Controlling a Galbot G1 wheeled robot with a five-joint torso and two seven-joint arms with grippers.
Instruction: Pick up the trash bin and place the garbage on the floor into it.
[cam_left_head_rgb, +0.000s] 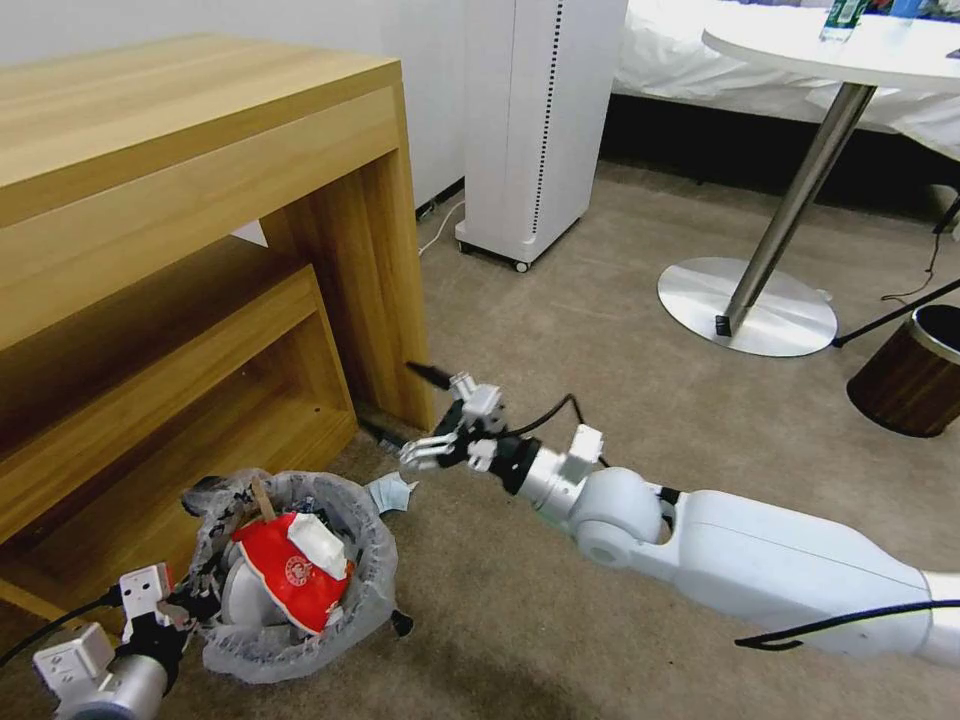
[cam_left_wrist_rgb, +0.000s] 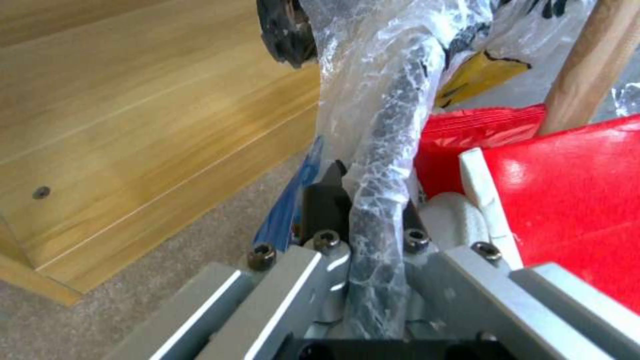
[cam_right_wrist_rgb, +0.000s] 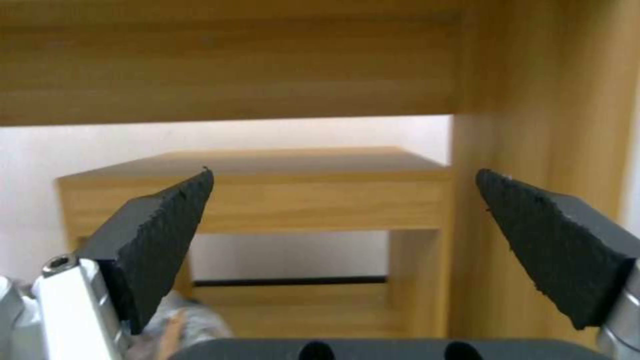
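Two arms low — left gripper (cam_left_wrist_rgb: 370, 220) clamps the upright trash bin (cam_left_head_rgb: 290, 575) rim; right gripper (cam_right_wrist_rgb: 343, 235) gapes wide, level, facing the desk (cam_left_head_rgb: 190, 130).

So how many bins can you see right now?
2. The trash bin, full of litter, is beside the wooden desk, its rim clamped in the left gripper. A wood-pattern bin stands near the table base.
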